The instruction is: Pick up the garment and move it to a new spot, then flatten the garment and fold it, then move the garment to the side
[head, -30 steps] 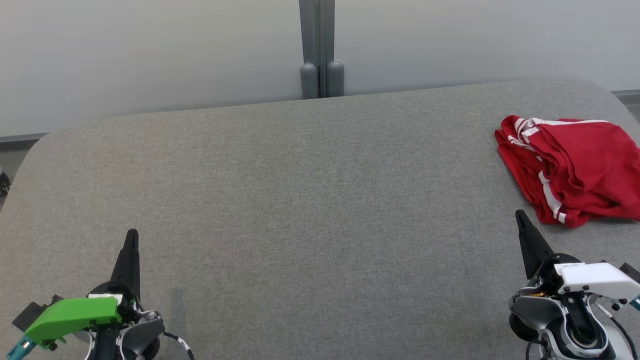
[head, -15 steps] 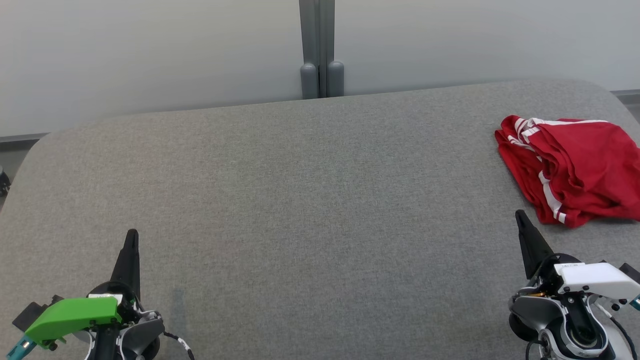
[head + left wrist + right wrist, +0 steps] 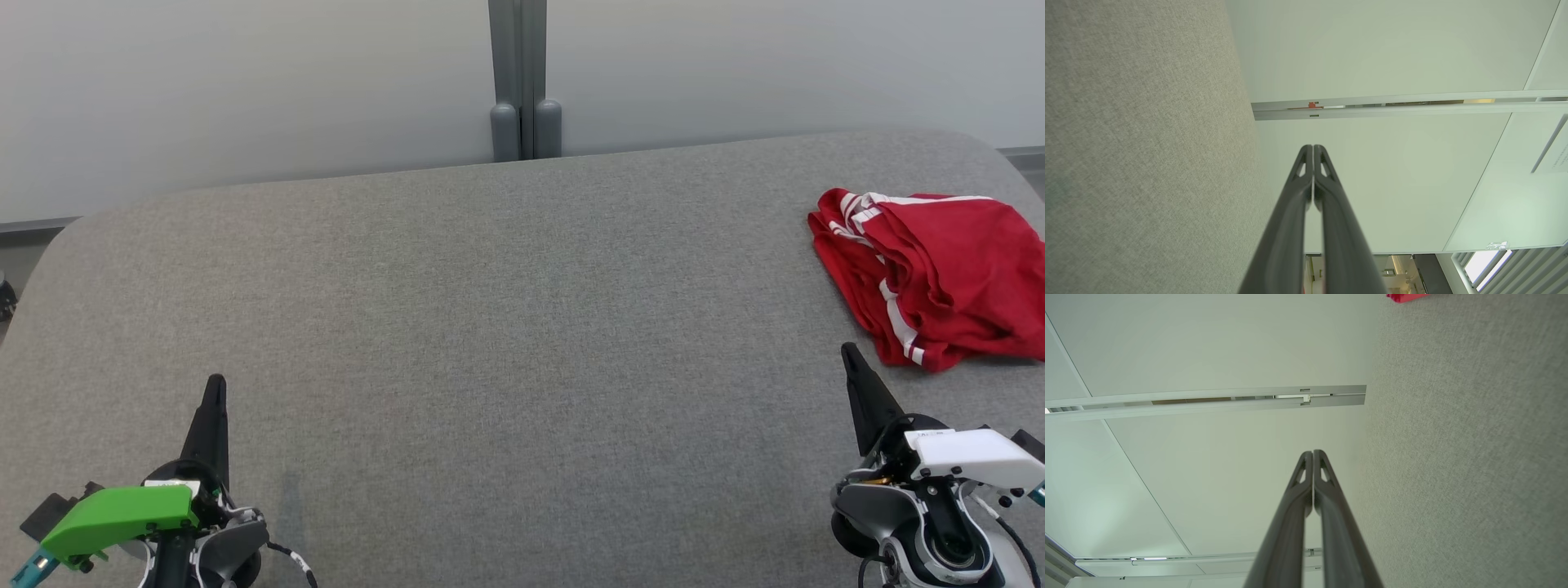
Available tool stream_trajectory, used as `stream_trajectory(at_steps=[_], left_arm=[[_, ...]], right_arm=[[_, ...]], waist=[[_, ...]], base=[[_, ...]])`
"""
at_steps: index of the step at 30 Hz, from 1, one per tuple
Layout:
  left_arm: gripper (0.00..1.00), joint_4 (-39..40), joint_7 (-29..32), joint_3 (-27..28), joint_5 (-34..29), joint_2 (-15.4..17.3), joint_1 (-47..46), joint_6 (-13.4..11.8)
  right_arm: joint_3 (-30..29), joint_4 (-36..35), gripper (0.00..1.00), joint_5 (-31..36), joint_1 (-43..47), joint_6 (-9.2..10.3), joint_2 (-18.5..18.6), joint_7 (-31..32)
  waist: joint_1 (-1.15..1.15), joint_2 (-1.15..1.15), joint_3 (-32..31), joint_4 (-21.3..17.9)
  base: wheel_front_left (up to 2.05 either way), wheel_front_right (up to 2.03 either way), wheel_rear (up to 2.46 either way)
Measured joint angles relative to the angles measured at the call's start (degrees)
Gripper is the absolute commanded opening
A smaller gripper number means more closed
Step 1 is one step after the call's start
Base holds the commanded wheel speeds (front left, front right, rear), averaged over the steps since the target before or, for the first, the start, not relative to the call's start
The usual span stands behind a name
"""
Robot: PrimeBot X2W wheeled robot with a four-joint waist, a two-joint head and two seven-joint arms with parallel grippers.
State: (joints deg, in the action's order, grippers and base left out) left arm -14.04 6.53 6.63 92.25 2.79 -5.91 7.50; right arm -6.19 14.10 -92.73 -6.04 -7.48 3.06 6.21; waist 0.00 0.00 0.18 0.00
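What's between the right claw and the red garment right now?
Nothing. In the head view, the stretch from the right claw to the red garment is bare grey surface.

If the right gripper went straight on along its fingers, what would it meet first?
Likely the pale wall behind the table: the right gripper points past the red garment, which lies off to its side, though depth is unclear.

The grey, fabric-covered counter [image 3: 506, 327] has rounded far corners. On it lies a red garment [image 3: 947, 278] with white stripes, folded into a layered bundle at the far right and running past the picture's edge.
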Motion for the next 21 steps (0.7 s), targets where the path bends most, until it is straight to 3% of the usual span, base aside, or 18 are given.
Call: stream_trajectory(at_steps=[21], left_arm=[[0.00,0.00,0.00,0.00,0.00,0.00,0.00,0.00]], right_arm=[[-0.10,0.00,0.00,0.08,-0.01,0.00,-0.05,0.01]], waist=[[0.00,0.00,0.00,0.00]], base=[[0.00,0.00,0.00]])
